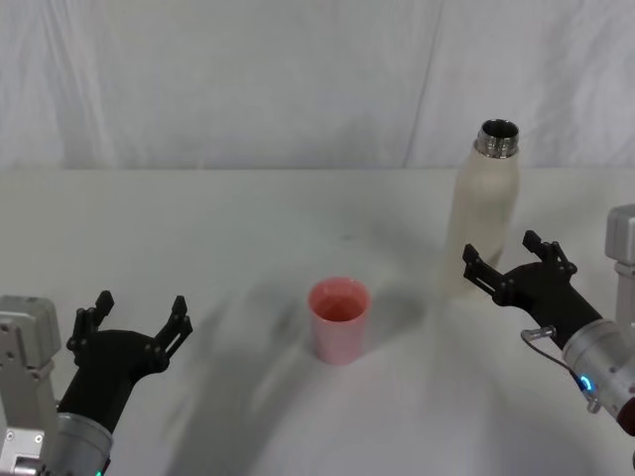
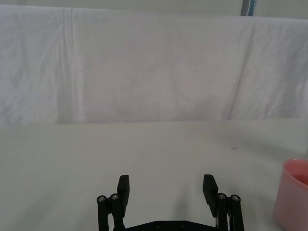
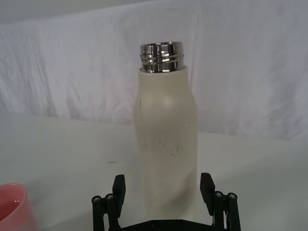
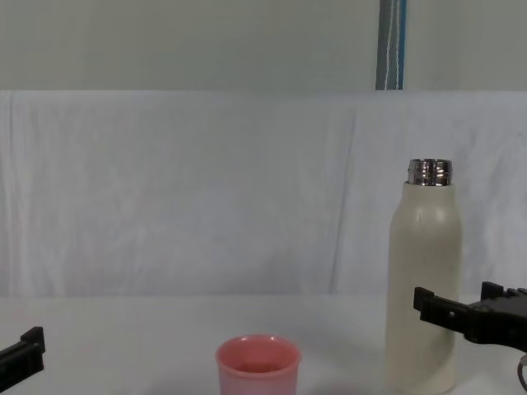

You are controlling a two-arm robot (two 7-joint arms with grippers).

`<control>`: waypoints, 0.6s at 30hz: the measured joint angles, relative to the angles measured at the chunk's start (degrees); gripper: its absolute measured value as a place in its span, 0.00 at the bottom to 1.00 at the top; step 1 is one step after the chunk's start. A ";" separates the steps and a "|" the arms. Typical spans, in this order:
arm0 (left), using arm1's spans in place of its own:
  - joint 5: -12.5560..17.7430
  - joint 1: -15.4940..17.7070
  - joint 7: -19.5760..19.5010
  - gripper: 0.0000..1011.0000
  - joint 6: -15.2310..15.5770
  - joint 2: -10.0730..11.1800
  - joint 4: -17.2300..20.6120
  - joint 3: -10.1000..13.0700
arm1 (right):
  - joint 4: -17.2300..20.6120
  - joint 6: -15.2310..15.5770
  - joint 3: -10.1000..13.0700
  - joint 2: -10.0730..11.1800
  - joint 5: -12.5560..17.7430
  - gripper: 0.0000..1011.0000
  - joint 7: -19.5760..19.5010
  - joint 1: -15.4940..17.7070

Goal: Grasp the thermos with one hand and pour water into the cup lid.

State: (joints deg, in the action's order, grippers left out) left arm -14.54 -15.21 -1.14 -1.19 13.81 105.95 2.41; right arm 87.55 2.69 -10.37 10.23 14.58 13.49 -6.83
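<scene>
The big white table [image 1: 248, 228] holds my tall cream bottle [image 1: 483, 223], which stands upright on my right side with its shiny steel neck open at the top, and I can read no words or brand on it, just a few thin scratch marks. My right gripper [image 1: 506, 266] is just in front of the bottle's lower part with its fingers spread wide apart and not touching it, and my left gripper [image 1: 134, 319] waits low on my left side, open wide too. The little pink cup [image 1: 338, 319] stands upright near the middle of the table, between my two grippers and well apart from the bottle.
</scene>
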 joint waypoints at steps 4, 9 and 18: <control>0.00 0.00 0.00 0.99 0.00 0.00 0.00 0.00 | -1.24 -0.02 -0.37 -0.04 0.24 0.99 -0.22 -0.98; 0.00 0.00 0.00 0.99 0.00 0.00 0.00 0.00 | -2.19 -0.07 -0.59 -0.13 0.41 0.99 -0.36 -1.71; 0.00 0.00 0.00 0.99 0.00 0.00 0.00 0.00 | -4.78 -0.41 -0.82 -0.71 1.26 0.99 -0.66 -3.45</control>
State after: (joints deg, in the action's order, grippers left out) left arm -14.54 -15.21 -1.14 -1.19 13.81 105.95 2.41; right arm 82.77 2.28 -11.19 9.52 15.85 12.83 -10.28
